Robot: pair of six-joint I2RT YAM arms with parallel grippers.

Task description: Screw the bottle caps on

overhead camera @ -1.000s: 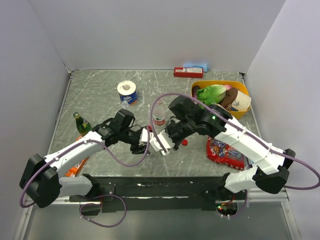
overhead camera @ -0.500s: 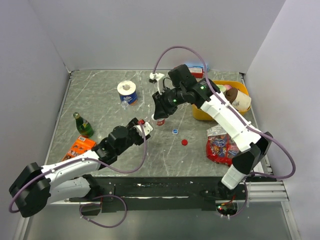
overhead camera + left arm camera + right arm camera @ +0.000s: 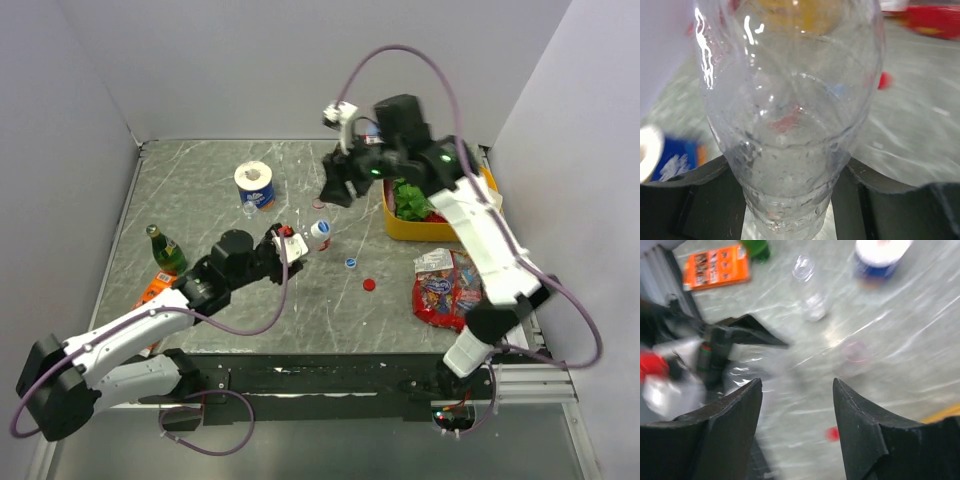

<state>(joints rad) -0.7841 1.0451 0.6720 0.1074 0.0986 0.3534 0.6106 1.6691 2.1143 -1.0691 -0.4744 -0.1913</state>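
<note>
My left gripper (image 3: 296,246) is shut on a clear bottle (image 3: 321,238) that is held tilted above the table with a blue, pale-centred cap (image 3: 320,229) on its neck. In the left wrist view that bottle (image 3: 790,125) fills the frame between both fingers (image 3: 690,200). A loose blue cap (image 3: 350,263) and a red cap (image 3: 369,284) lie on the table to its right. My right gripper (image 3: 336,190) hangs above and behind the bottle, open and empty. In its own view the right gripper (image 3: 797,385) shows the red cap (image 3: 832,434) far below the jaws.
Two small clear bottles without caps stand behind: one (image 3: 249,208) by the toilet roll on a blue tub (image 3: 254,183), one with a pink rim (image 3: 318,204). A green bottle (image 3: 163,248) and orange packet (image 3: 150,290) lie left. A yellow bin (image 3: 400,226) and red snack bag (image 3: 445,290) sit right.
My right gripper has let go at the bottle's top, opened, and risen back. The left gripper keeps hold of the bottle, shifted slightly back.
</note>
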